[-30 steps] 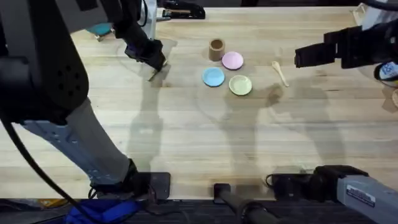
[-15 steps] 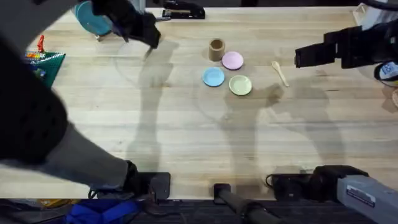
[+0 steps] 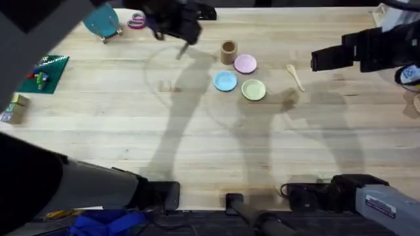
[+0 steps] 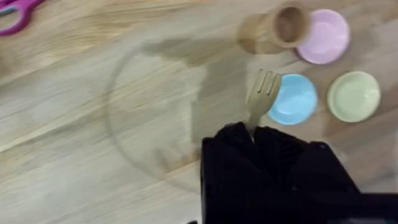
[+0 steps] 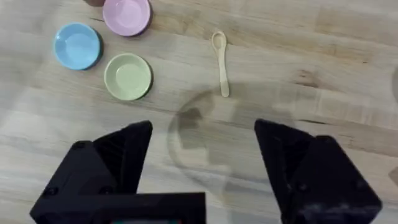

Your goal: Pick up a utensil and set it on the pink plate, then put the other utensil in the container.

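The near half of the pale, plank-grained wooden tabletop (image 3: 216, 144) lies bare between the two arm bases, with wide open room there.

At the left edge sit a green studded board (image 3: 43, 73) and a small wooden block (image 3: 13, 108).

In the middle stand three small round plates with low rims, close together but apart: the pale-yellow plate (image 3: 254, 90) nearest, the light-blue plate (image 3: 225, 80) to its left, and the small pale-pink plate (image 3: 245, 63) beyond them. Just left of the pink plate stands the small brown cylindrical cup (image 3: 228, 51), open at the top.

Right of the plates, well apart from them, the small pale wooden spoon with an oval bowl (image 3: 294, 76) lies flat, its thin straight handle pointing toward the near side. Open tabletop surrounds it.

The right tool (image 5: 202, 155) hangs above the tabletop to the right of the spoon, its black fingers spread wide and holding nothing.

Farther back, the left tool (image 3: 180, 29) hangs above the far part of the tabletop, left of the cup. It is clamped on the thin handle of the small pale wooden fork (image 4: 260, 97), whose short tines stick out past the fingertips toward the blue plate in the left wrist view.

Along the far edge lie a teal disc on a stand (image 3: 102, 23), pink-handled scissors (image 3: 136, 21) and a black stapler (image 3: 197, 10).
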`<control>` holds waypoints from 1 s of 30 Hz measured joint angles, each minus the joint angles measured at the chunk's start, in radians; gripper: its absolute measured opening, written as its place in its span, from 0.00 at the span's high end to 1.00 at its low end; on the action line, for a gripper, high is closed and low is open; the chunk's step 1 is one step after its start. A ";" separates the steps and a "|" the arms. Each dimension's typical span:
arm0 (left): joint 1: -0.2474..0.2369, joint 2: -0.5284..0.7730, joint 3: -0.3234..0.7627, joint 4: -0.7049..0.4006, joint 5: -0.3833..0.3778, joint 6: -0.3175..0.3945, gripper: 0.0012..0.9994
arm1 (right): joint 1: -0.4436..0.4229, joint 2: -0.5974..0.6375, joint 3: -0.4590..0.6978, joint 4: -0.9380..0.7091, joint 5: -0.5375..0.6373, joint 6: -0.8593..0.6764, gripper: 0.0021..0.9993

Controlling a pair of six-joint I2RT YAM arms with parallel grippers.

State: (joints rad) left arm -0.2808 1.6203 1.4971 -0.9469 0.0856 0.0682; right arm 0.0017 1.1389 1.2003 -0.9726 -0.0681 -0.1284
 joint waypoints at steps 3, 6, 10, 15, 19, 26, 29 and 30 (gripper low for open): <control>-0.090 0.000 0.002 -0.001 -0.031 -0.051 0.96 | 0.000 0.000 0.000 0.000 0.000 0.000 0.00; -0.160 0.005 0.028 -0.008 -0.041 -0.104 0.96 | 0.000 0.000 0.000 0.000 0.000 0.000 0.00; -0.228 0.029 0.128 -0.052 -0.054 -0.167 0.96 | 0.000 0.000 0.000 0.000 0.000 0.000 0.00; -0.277 0.125 0.329 -0.203 -0.057 -0.209 0.96 | 0.000 0.000 0.000 0.000 0.000 0.000 0.00; -0.302 0.242 0.479 -0.282 -0.060 -0.224 0.96 | 0.000 0.000 0.000 0.000 0.000 0.000 0.00; -0.337 0.399 0.574 -0.290 -0.060 -0.278 0.96 | 0.000 0.000 0.000 0.000 0.000 0.000 0.00; -0.344 0.447 0.576 -0.291 -0.060 -0.309 0.96 | 0.000 0.000 0.000 0.000 0.000 0.000 0.00; -0.345 0.463 0.576 -0.289 -0.060 -0.316 0.96 | 0.000 0.000 0.000 0.000 0.000 0.000 0.00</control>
State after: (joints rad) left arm -0.6261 2.0833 2.0731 -1.2362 0.0255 -0.2481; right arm 0.0017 1.1391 1.2003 -0.9722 -0.0681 -0.1285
